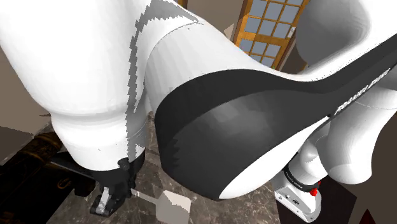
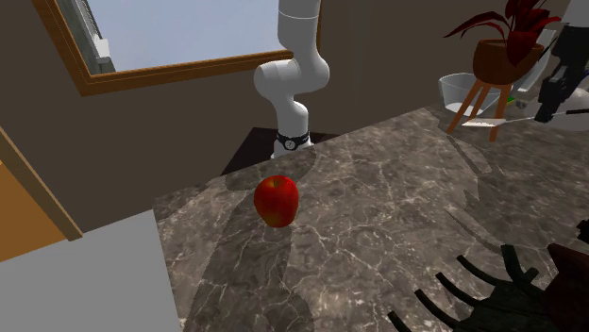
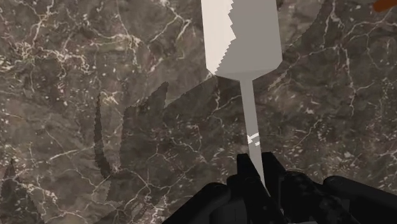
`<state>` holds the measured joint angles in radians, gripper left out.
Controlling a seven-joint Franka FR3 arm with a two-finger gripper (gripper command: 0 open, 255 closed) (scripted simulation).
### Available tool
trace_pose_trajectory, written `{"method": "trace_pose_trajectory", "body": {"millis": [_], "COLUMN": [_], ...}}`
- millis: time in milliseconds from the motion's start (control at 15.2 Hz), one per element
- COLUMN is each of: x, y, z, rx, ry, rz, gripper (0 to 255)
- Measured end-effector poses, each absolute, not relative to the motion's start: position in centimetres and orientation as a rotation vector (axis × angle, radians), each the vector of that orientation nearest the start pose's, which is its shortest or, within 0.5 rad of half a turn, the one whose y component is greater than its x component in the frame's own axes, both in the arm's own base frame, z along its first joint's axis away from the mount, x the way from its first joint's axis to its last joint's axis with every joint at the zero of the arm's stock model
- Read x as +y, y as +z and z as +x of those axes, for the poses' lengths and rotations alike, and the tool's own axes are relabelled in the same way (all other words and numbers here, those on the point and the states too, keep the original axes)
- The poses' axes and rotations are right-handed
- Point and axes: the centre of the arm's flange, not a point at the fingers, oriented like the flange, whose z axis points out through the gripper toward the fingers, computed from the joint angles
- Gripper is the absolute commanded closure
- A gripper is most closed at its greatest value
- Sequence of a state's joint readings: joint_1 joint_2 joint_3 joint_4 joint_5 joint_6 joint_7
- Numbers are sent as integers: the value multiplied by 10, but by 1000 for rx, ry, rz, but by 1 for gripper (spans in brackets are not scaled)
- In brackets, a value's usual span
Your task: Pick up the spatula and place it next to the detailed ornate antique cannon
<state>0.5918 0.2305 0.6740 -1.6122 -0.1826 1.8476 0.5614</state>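
Wrist view: the gripper [image 3: 257,167] clasps the spatula [image 3: 245,38] — pale grey, broad blade; thin handle.

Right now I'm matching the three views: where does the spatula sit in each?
Shoulder view: spatula, pale blade at the bottom edge, left of centre.
Second exterior view: far right, below the potted plant.
Wrist view: centre, handle clasped in the gripper.
Shared landmark: dark marble tabletop.

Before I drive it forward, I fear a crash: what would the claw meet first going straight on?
The claw, shut on the spatula, faces the marbled counter; probably that first, though depth is unclear.
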Motion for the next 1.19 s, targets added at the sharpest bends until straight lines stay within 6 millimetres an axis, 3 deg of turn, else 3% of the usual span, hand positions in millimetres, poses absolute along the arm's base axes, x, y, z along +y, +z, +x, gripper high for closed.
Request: {"method": "trace_pose_trajectory", "body": {"millis": [1188], "x": [579], "y": [423], "z": [234], "rx": [-1116], "ry": [-96], "rz": [-2910], "gripper": [255]}}
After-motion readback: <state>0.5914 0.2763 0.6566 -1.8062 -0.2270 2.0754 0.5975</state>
